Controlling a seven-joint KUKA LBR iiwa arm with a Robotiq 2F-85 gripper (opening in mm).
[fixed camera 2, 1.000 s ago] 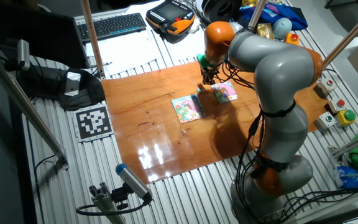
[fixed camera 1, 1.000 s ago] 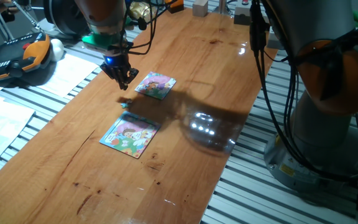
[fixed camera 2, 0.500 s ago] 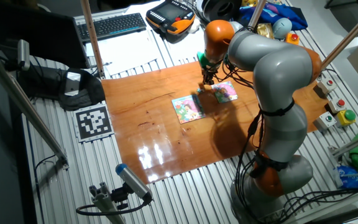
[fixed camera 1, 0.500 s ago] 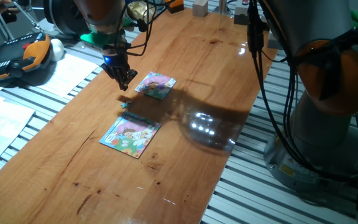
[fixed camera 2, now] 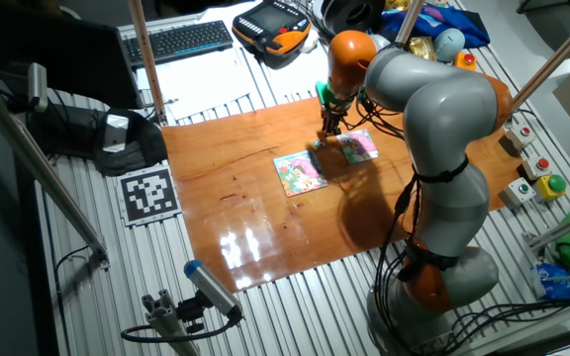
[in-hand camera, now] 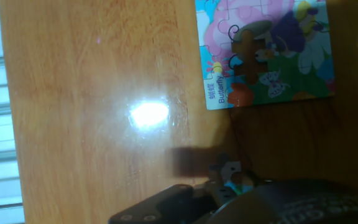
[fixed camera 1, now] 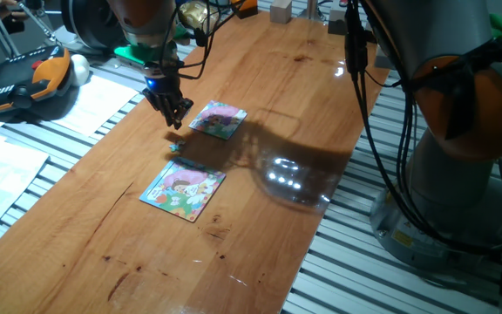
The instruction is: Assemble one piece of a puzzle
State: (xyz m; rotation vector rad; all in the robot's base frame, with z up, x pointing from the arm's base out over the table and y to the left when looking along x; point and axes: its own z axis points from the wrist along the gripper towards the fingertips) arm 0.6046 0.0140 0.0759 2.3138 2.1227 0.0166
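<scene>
Lying flat on the glossy wooden table, the puzzle (a square cartoon of pink, purple and green) sits toward the far edge, the larger blue-bordered puzzle nearer. The gripper hangs just beside the smaller square's left corner; whether its fingers are spread is unclear. The knobbed piece shows beneath the fingertips in the hand view.

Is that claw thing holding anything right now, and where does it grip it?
No, it holds nothing. A small puzzle piece lies on the table below the tool tips.
</scene>
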